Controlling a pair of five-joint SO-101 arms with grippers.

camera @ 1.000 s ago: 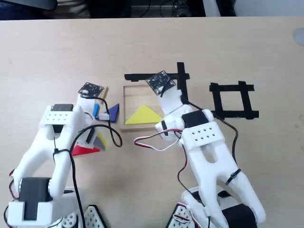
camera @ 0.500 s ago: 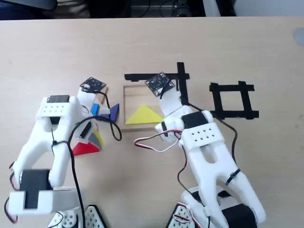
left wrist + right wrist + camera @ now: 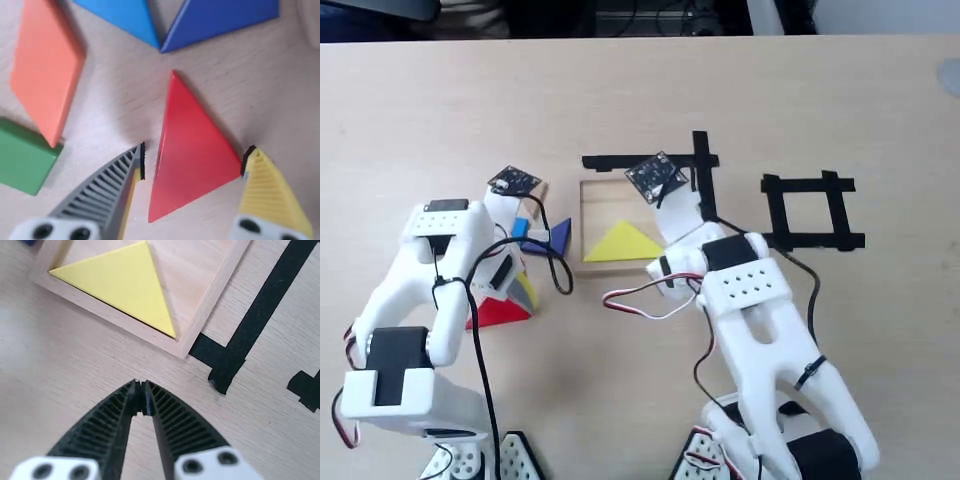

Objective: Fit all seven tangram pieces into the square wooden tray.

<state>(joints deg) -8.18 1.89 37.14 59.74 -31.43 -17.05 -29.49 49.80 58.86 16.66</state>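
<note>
Your left claw [image 3: 195, 161] gapes wide astride the red triangle [image 3: 190, 127], gripping nothing; your right claw [image 3: 141, 399] is closed and empty, near the tray [image 3: 212, 302] corner.

Closed fingers [image 3: 141, 401] hover beside tray [image 3: 210, 305] holding yellow triangle [image 3: 122, 282].

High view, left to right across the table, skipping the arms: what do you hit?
red triangle → dark blue piece → wooden tray, with the yellow triangle inside it → black tape square
</note>
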